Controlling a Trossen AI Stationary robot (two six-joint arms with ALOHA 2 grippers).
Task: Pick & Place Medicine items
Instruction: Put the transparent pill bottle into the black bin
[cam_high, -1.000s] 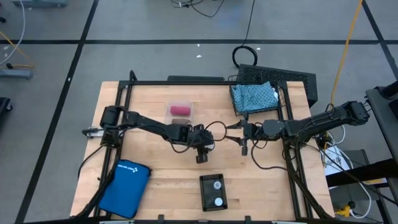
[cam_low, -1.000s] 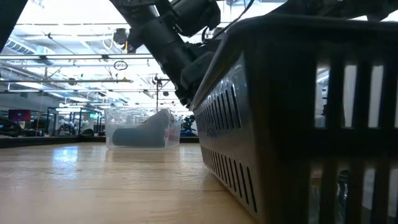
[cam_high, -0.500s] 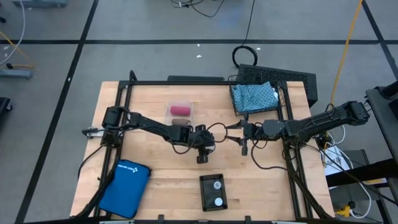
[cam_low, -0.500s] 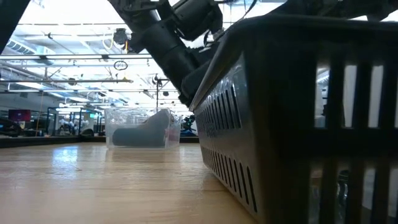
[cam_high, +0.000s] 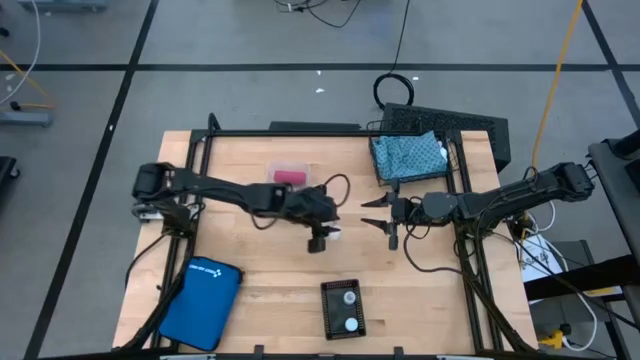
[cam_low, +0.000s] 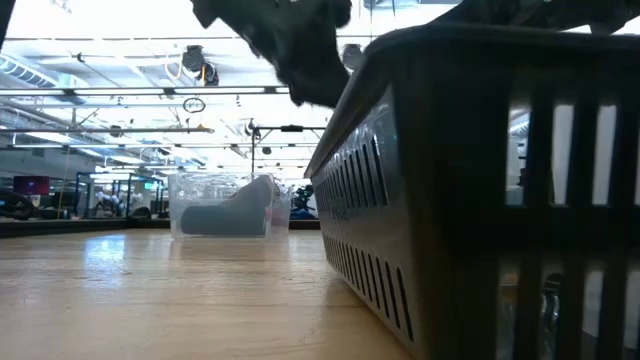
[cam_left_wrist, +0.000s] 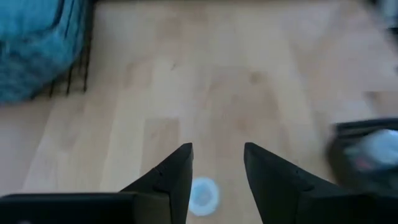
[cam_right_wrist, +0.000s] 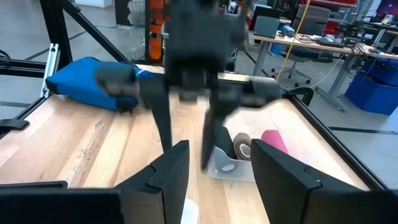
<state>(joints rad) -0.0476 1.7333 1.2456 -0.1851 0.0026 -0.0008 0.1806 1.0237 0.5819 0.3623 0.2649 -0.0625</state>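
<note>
My left gripper (cam_high: 320, 240) (cam_left_wrist: 217, 148) hangs open over the table's middle. One white vial (cam_left_wrist: 202, 194) (cam_high: 334, 236) stands on the wood just below and between its fingers. Two more vials lie in a small black tray (cam_high: 343, 307) near the near edge. The pink block (cam_high: 290, 177) sits in a clear tub (cam_right_wrist: 227, 163) beside the brown block (cam_right_wrist: 241, 148). The teal pouch (cam_high: 408, 153) rests in a black basket at the far right. My right gripper (cam_high: 372, 213) (cam_right_wrist: 219, 146) is open, level, facing the left one. The black block is in the tub too.
A bright blue zip case (cam_high: 200, 300) lies at the near left corner. The black tray's wall (cam_low: 480, 200) fills the right of the low view. A black frame (cam_high: 300, 132) borders the table. Bare wood lies between the grippers and the tray.
My left arm has risen and its rear links have swung toward the table's left edge. In the low view it has moved up toward the top of the picture. The arm now covers the brown block in the high view. My left gripper stays near the table's middle.
</note>
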